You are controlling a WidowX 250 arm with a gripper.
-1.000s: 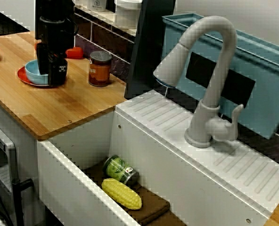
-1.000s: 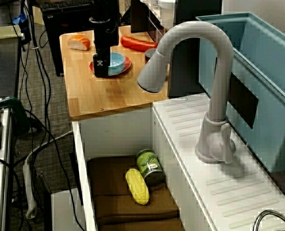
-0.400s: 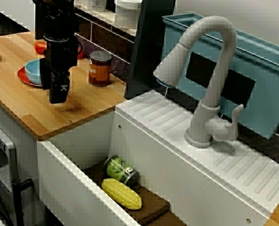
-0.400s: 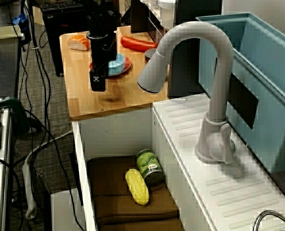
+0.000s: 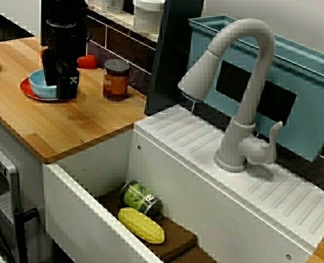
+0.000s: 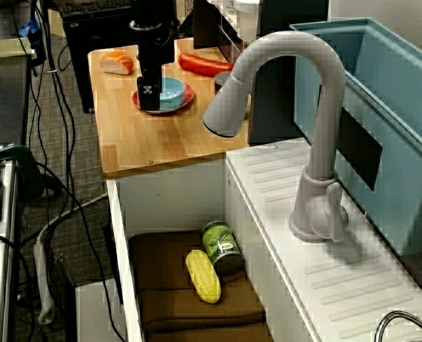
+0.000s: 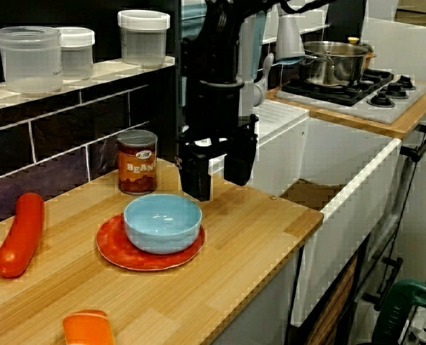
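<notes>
Wooden counter [image 7: 256, 230] next to a white sink bears all that lies close to the claw [image 7: 219, 171], which hangs upright with its tips low over the wood. Its two fingers [image 7: 196, 176] stand well apart, and nothing is gripped between them.

Seen from the counter's end, the blue bowl [image 7: 162, 221] sits just in front of the claw, upright on a red plate [image 7: 116, 248]. Whether a finger touches the bowl's rim I cannot tell. A tin of beans [image 7: 137, 162] stands near the claw on its wall side, clear of the plate.

Farther off, beyond the plate from the claw, a long red item [image 7: 19, 233] lies along the tiled wall. An orange piece [image 7: 87, 327] lies by the counter's front edge.

Well away on the claw's other side, below counter level, is the sink [image 5: 173, 181]. A brown cloth [image 5: 178, 241] covers its floor, and a green can [image 5: 141, 198] lies there on its side, touching a yellow corn cob [image 5: 141, 225]. Farthest from the claw, a grey faucet [image 5: 258, 82] arches over the basin.
</notes>
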